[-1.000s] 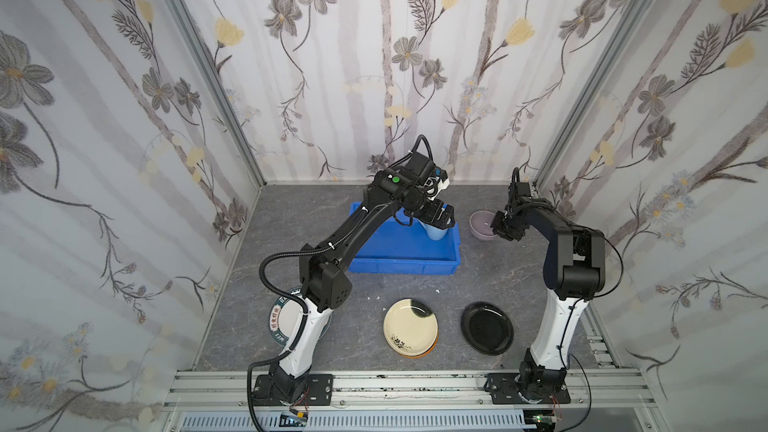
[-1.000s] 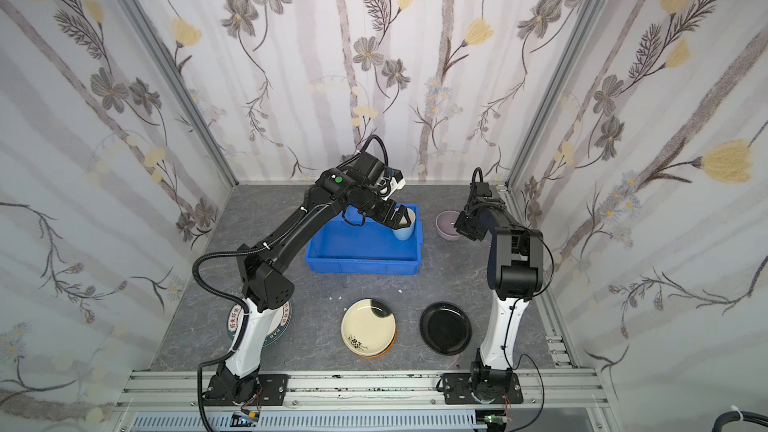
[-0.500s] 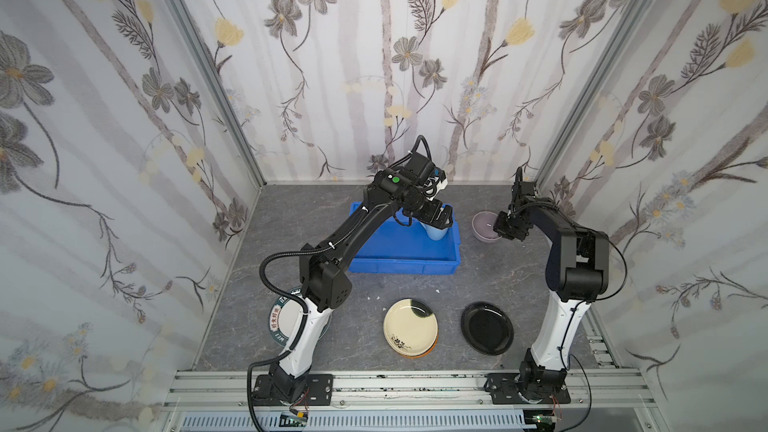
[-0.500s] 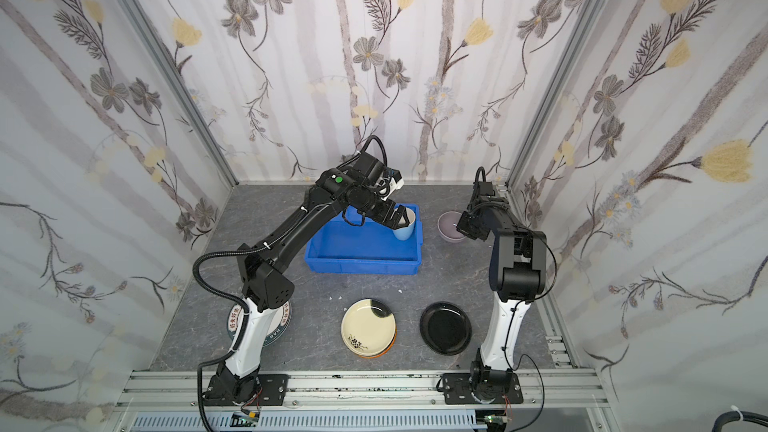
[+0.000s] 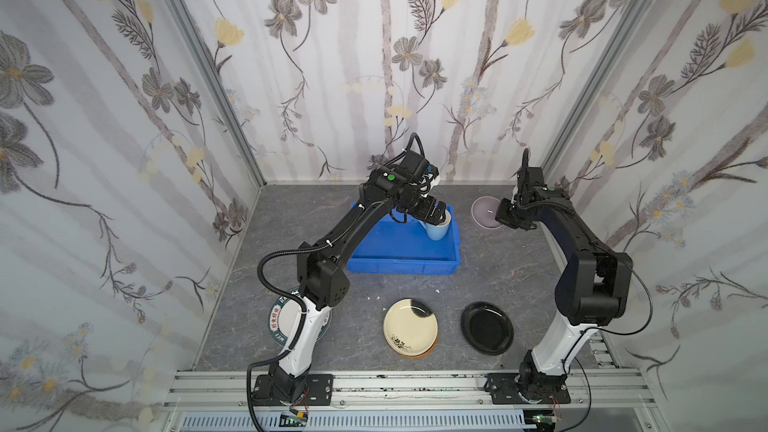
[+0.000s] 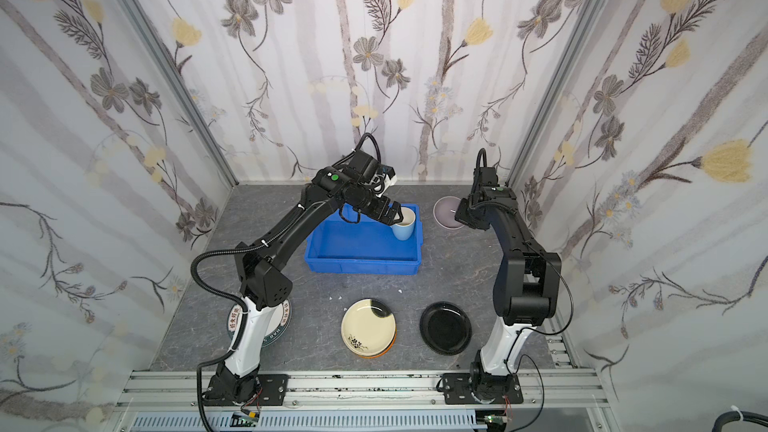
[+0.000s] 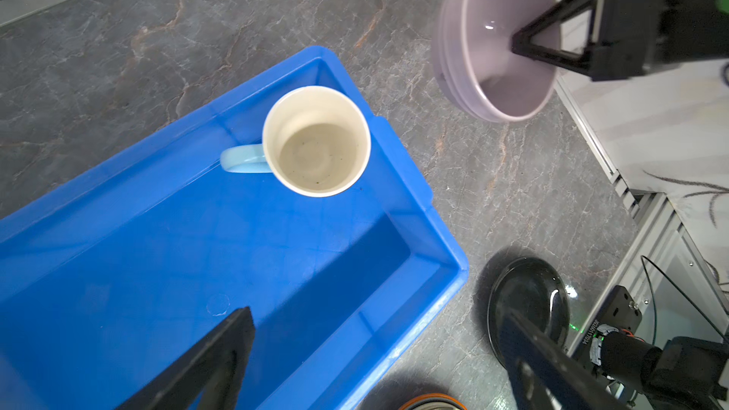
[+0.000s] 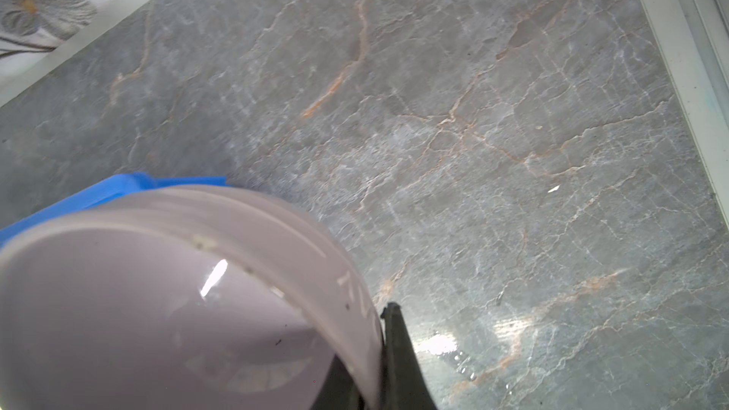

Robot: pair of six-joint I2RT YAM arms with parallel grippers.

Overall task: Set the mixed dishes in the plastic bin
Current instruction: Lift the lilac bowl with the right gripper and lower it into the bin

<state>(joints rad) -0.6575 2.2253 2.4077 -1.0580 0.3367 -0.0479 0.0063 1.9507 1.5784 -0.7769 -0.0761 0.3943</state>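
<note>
Left hand [image 6: 392, 214]: jaws at full spread, holding nothing. The light blue mug [image 7: 316, 141] stands upright directly below it, clear of both fingers [image 7: 213, 353]. It sits in a corner of the blue bin [image 7: 177, 254], handle close along the bin wall.

Right hand [image 7: 520, 44]: clamped on the rim of the lilac bowl [image 5: 484, 211], with one finger inside the bowl and the outer finger [image 8: 396, 349] against the outside wall. The bowl is outside the bin, between the right hand and the bin's end wall, near it but not touching. Can't tell whether its base is off the worktop [image 5: 498, 268] (both wrist views hide the underside).

The other dishes lie on the worktop on the arm-base side of both hands, well apart from them:
- cream plate [image 5: 409, 326], stacked on the orange plate [image 5: 417, 355]
- glossy black plate [image 5: 486, 328], just beside that stack
- lettered-rim plate [image 5: 279, 317], partly hidden under the left arm
</note>
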